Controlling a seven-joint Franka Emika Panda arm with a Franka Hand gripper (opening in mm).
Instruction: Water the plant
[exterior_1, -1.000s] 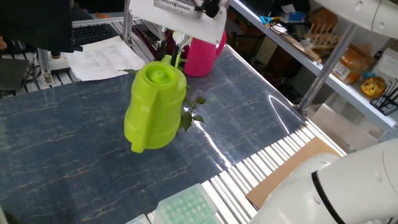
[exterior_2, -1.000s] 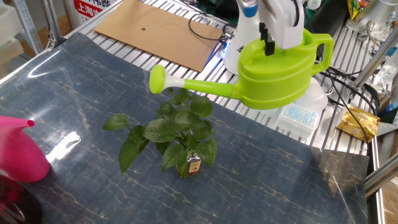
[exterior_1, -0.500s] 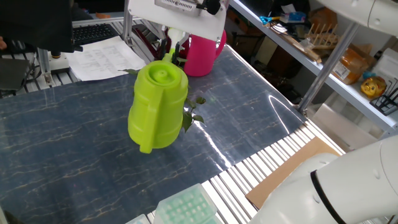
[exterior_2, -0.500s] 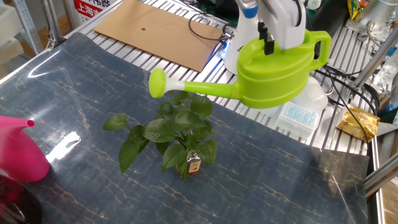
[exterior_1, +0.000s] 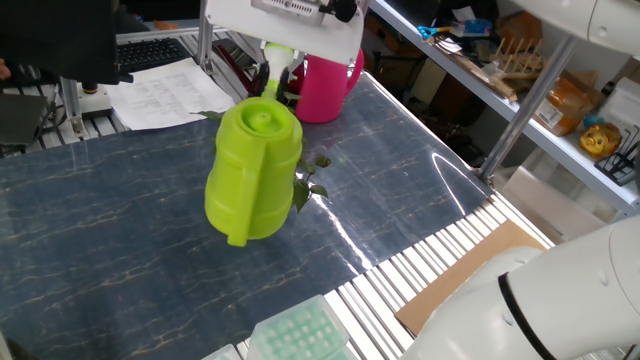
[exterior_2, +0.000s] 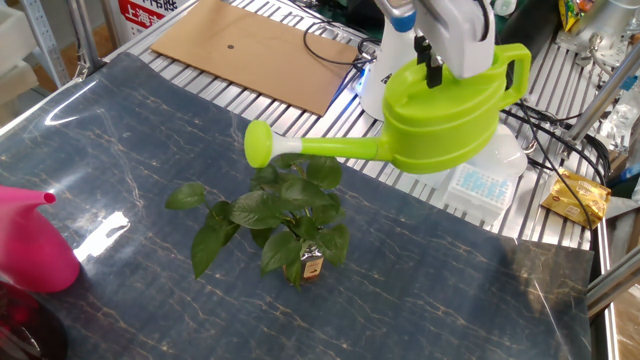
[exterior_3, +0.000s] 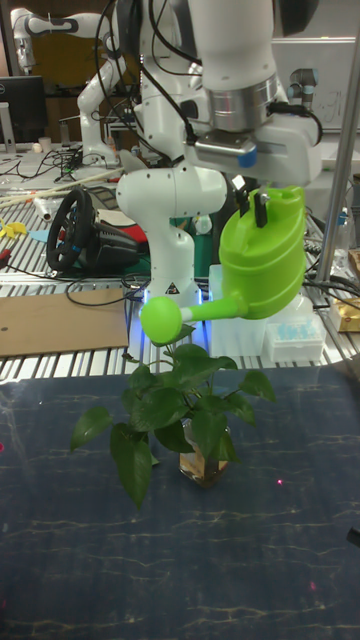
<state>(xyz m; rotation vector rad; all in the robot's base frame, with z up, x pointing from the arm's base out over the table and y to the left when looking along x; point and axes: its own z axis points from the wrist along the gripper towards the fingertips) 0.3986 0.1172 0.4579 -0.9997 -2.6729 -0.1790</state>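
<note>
While claw (exterior_2: 434, 62) stays clamped on lime green watering can (exterior_2: 440, 118), rose hanging above plant (exterior_2: 285, 215): pouring step; next, judged, tilt spout lower over leaves

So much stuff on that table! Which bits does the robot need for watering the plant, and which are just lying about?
In use:
- plant
- green can, held above the leaves
- gripper, shut on the can

Lying about:
- pink can
- cardboard sheet
- papers
- green tube rack
</note>
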